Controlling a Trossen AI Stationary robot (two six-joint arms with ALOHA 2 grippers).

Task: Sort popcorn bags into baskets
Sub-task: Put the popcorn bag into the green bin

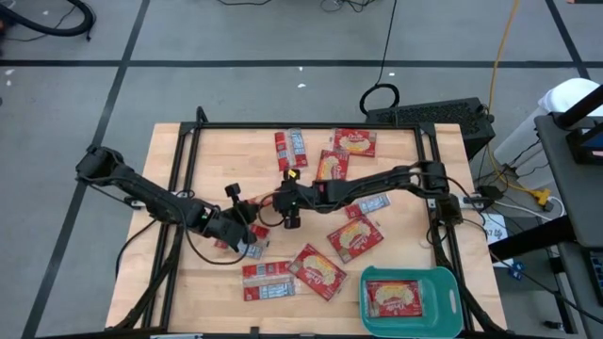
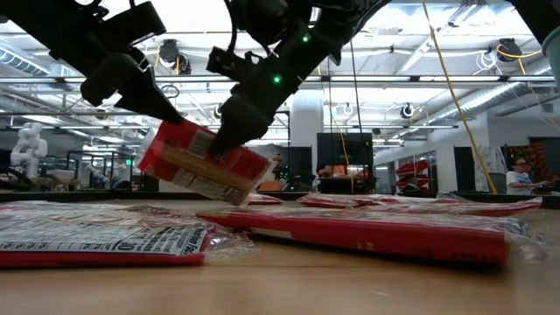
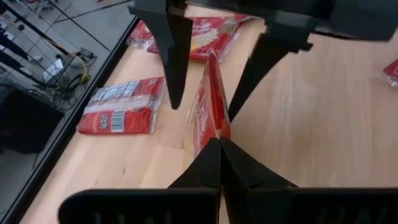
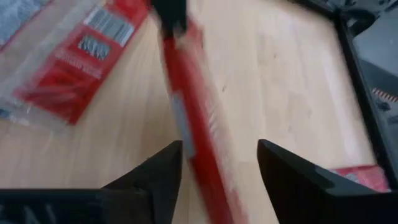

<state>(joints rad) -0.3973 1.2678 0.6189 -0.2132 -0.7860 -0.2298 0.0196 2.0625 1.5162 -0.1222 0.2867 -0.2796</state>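
My left gripper (image 3: 217, 143) is shut on one red popcorn bag (image 2: 201, 166), held up near the table's middle-left (image 1: 247, 235). The bag shows edge-on in both wrist views (image 4: 193, 118). My right gripper (image 4: 221, 146) is open, with one finger on each side of the bag's other end (image 3: 203, 112); it comes from the right (image 1: 287, 218). Whether it touches the bag I cannot tell. The teal basket (image 1: 411, 273) sits at the near right corner with one bag (image 1: 394, 299) inside. Several more bags lie flat on the table. My left gripper pinches the bag's end (image 3: 213, 127) between its two shut fingers, coming from the table's left side. In the low view it has the bag's upper corner (image 2: 162, 131). The bag stands on its edge, tilted, sloping down away from the fingers.
Loose bags lie at the far side (image 1: 290, 148) (image 1: 355, 141) (image 1: 331, 165), to the right (image 1: 354, 237) and toward the near edge (image 1: 317, 271) (image 1: 267, 281). A black frame rail (image 1: 179, 188) runs along the table's left side. Bare wood shows between the bags.
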